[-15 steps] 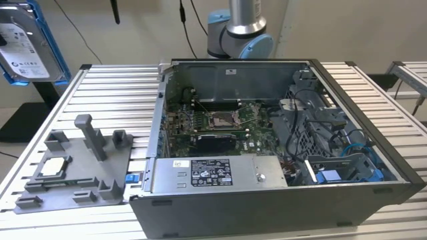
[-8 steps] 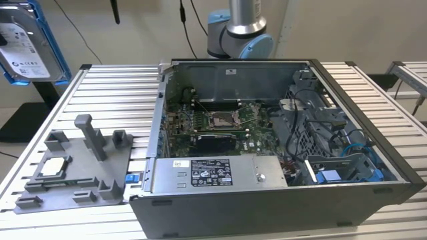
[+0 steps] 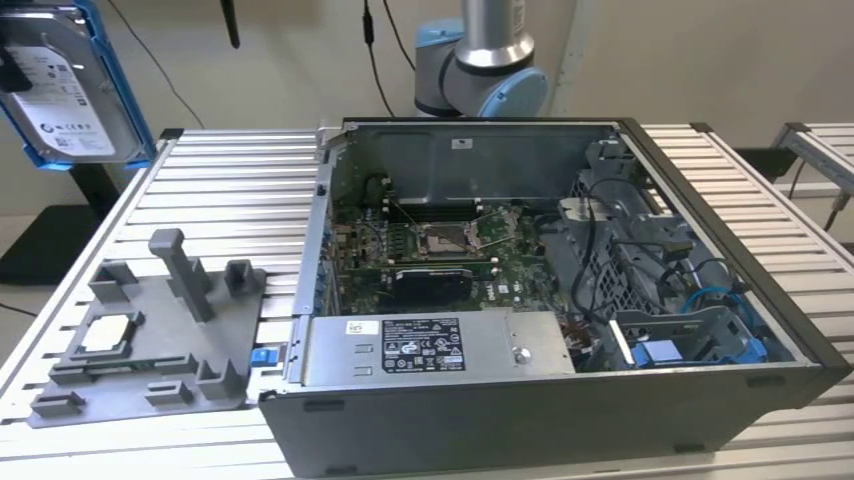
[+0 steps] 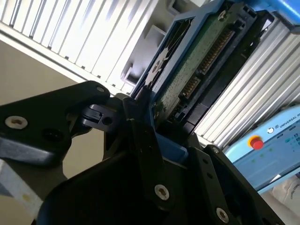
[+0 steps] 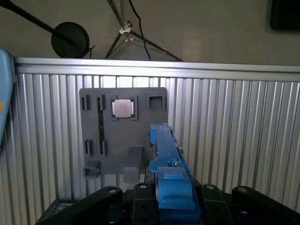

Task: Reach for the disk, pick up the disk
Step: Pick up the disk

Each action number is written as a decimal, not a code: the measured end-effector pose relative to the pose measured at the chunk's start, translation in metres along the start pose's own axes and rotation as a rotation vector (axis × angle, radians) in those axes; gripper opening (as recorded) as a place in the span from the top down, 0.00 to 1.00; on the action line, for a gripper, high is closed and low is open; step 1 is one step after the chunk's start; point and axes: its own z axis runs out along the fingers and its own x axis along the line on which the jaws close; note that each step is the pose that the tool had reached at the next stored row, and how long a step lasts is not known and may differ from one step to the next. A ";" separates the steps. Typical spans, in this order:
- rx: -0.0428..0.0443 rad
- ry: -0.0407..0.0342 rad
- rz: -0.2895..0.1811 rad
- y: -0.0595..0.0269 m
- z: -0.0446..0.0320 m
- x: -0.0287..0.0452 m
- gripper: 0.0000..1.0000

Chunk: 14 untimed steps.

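Observation:
The disk (image 3: 74, 85) hangs high in the air at the exterior view's far left, above the table's corner, its white label and blue rails facing the camera. In the second wrist view the disk (image 4: 201, 51) shows its green circuit board and blue frame, and my gripper (image 4: 154, 129) is shut on its end. In the first wrist view the disk (image 5: 166, 150) appears edge-on as a blue strip rising from my gripper (image 5: 171, 192), with the grey tray (image 5: 93, 140) far below it.
An open computer case (image 3: 534, 300) takes up the middle of the slatted metal table (image 3: 227, 200). The grey tray (image 3: 147, 330) with upright posts holds a small silver chip (image 3: 107, 333). The arm's base (image 3: 481, 70) stands behind the case.

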 end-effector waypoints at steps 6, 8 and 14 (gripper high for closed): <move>0.0000 0.0000 0.000 -0.0155 0.0015 0.0002 1.00; 0.0001 -0.0001 0.000 -0.0202 0.0020 0.0003 1.00; -0.0001 0.0000 0.000 -0.0364 0.0035 0.0005 1.00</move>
